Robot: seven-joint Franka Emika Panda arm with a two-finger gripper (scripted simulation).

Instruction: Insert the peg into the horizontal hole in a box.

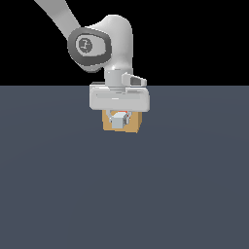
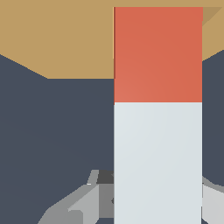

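The tan box (image 1: pixel 136 124) sits on the dark floor, mostly covered by my gripper (image 1: pixel 118 118) in the exterior view. The gripper is shut on the peg (image 1: pixel 117 121), which shows end-on there as a white square with a sliver of red beside it. In the wrist view the peg's white half (image 2: pixel 157 162) lies between my fingers (image 2: pixel 85 202), and its red-orange half (image 2: pixel 157 54) reaches forward over the box's tan face (image 2: pixel 57 39). The red tip meets the box. The hole is partly hidden behind the peg.
A dark grey-blue floor (image 1: pixel 121 194) spreads all around the box. Nothing else stands on it.
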